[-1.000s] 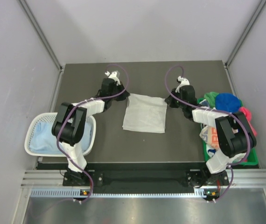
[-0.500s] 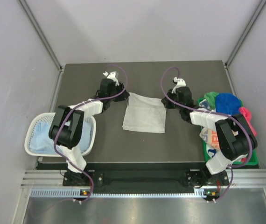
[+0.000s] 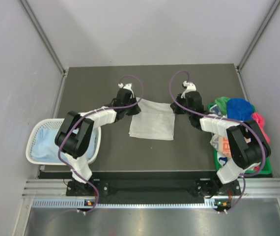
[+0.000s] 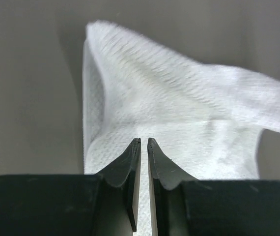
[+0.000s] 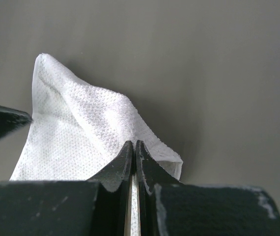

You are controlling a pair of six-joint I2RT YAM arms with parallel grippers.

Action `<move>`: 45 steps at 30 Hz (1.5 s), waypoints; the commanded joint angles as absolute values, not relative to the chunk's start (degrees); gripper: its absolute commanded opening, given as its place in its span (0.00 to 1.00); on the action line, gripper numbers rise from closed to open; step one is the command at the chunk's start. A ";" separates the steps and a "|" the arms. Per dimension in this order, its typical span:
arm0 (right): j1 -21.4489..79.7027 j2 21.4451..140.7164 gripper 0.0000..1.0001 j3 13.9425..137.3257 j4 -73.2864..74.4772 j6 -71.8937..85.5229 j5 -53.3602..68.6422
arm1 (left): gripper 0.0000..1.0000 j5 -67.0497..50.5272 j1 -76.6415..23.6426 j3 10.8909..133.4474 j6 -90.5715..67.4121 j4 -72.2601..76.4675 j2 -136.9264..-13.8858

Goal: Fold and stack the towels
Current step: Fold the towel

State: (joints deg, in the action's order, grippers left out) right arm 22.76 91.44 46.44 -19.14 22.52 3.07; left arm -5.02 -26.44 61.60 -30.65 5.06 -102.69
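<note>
Here the whitish-grey towel (image 3: 152, 120) lies spread in the middle of the table (image 3: 105, 147), its far-right corner lifted. The left hand (image 4: 144, 141) is off the far-left corner and the right hand (image 5: 133, 143) is clamped on the far-right corner, with cloth showing between the fingers.

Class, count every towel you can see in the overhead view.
6: whitish towel mid-table; pale blue towel in the basket; green towel, royal blue towel, pink towel and printed towel heaped in the tray. Others may lie hidden underneath.
</note>
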 commanded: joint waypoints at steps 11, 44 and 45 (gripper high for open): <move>23.73 84.73 0.00 42.28 -23.11 22.24 3.86 | 0.15 5.71 -26.37 62.49 -42.36 6.86 -108.46; 26.81 75.50 0.02 27.16 -29.18 27.86 5.63 | 0.17 11.68 -21.45 51.68 -56.96 6.87 -95.10; 26.89 75.59 0.03 27.07 -29.01 27.95 5.45 | 0.18 12.39 -21.36 51.59 -56.87 6.33 -94.40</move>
State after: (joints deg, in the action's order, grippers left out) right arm 25.98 76.93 27.35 -25.61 27.31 6.07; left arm 8.93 -21.78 51.96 -56.66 7.86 -98.85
